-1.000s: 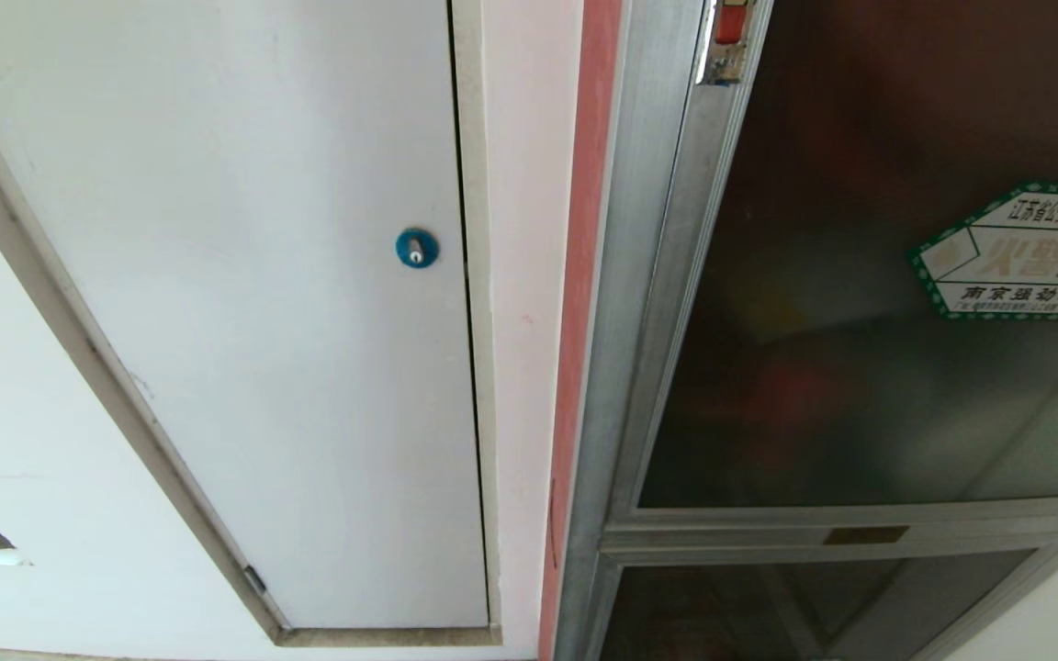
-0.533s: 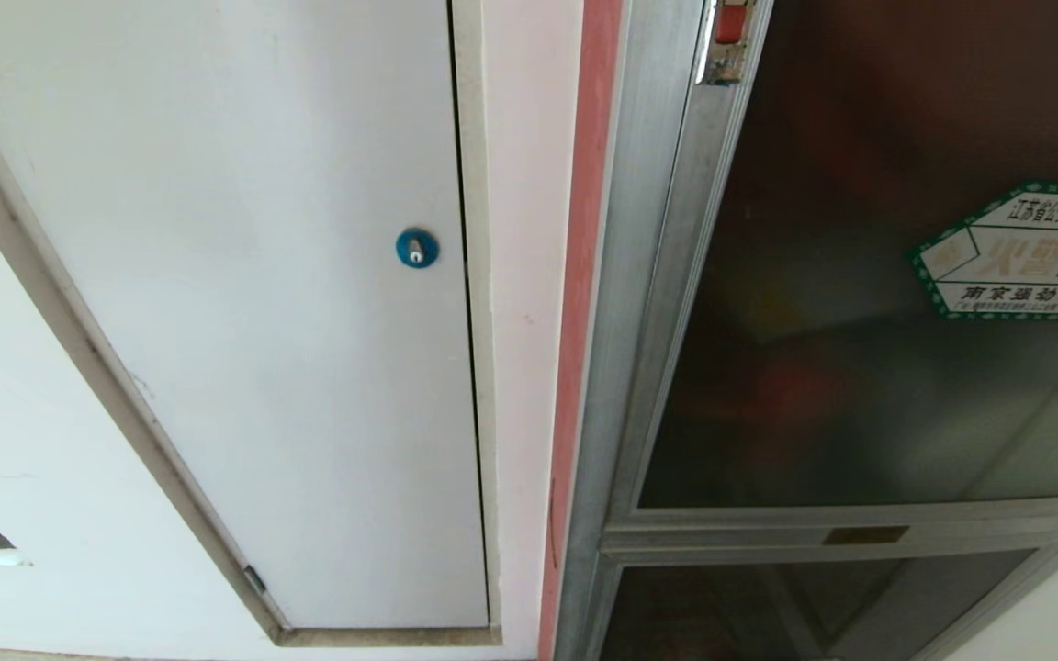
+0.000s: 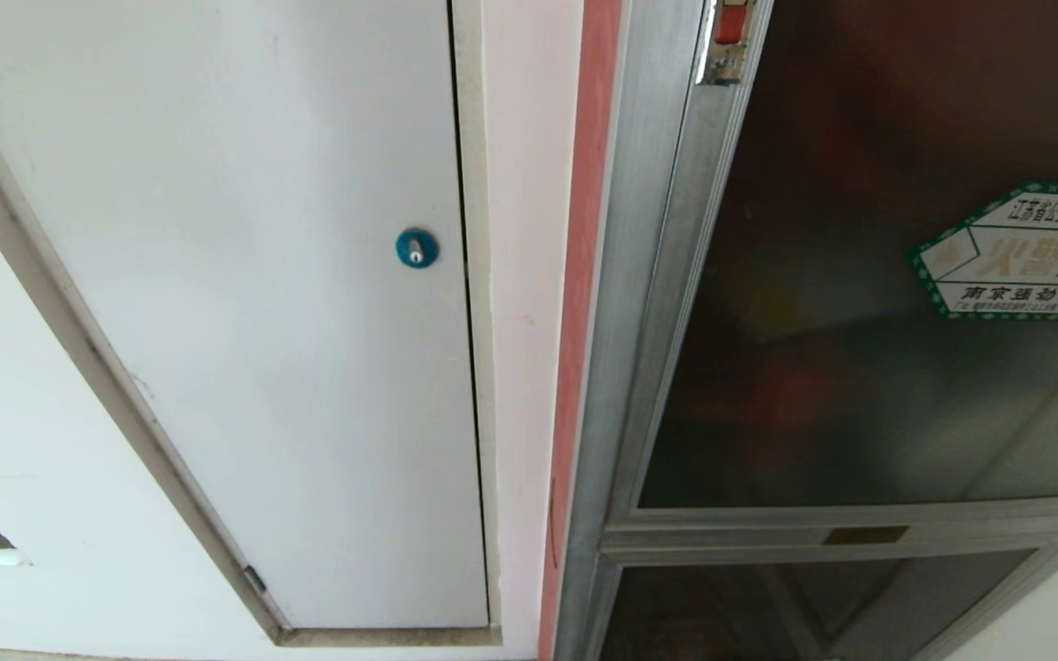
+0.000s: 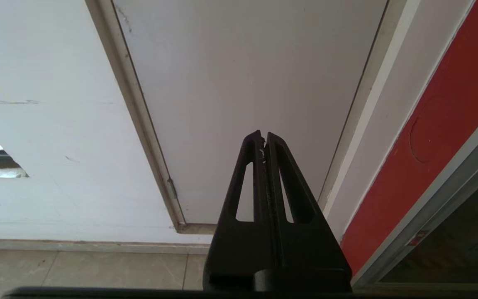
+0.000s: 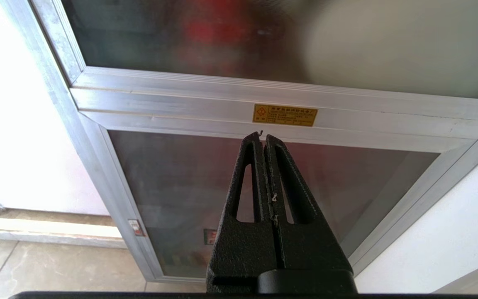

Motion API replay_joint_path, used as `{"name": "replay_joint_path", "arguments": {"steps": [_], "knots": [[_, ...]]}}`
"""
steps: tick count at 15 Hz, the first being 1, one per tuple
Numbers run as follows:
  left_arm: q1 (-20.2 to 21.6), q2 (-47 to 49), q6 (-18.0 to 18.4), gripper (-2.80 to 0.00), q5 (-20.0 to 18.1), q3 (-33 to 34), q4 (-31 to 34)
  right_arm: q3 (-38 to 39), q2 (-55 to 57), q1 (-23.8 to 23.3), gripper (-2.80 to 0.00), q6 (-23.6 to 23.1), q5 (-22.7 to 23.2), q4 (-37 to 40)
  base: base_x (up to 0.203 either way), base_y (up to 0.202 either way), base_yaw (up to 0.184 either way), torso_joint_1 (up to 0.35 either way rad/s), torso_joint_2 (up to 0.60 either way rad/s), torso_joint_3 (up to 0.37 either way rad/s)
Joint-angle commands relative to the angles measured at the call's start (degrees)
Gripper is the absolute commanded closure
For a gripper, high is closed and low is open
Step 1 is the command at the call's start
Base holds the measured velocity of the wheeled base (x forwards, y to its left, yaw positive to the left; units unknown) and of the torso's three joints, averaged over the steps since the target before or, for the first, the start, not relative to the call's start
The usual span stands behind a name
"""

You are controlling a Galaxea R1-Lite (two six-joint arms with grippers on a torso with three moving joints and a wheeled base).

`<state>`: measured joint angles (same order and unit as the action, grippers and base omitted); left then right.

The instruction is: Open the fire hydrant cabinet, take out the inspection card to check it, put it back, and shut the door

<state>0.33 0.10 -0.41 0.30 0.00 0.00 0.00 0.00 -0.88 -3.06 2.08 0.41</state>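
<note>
Door point(image 3: 860, 303) shut flush in aluminium frame of fire hydrant cabinet point(image 3: 639, 303); tinted glass blocks reach inside. White flush panel point(image 3: 263, 275) alongside also closed. Open air before both surfaces; both grippers well clear of them.

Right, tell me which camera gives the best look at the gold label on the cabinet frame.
The right wrist view: the gold label faces the camera on the silver crossbar, its print rows visible, just beyond the shut right claw. The head view shows it only as a dim, slanted strip. The left wrist view does not show it.
</note>
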Motion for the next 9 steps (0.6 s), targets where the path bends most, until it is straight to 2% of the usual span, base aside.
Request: {"name": "replay_joint_path", "arguments": {"steps": [1,9], "knots": [[0.02,0.06,-0.02,0.00,0.05,0.09,0.00,0.00,0.08,0.00,0.00,0.05,0.02,0.02,0.000,0.000,0.000,0.000,0.00,0.000],[0.02,0.02,-0.02,0.00,0.05,0.09,0.00,0.00,0.04,0.00,0.00,0.77,-0.24,-0.06,0.000,0.000,0.000,0.000,0.00,0.000]]}}
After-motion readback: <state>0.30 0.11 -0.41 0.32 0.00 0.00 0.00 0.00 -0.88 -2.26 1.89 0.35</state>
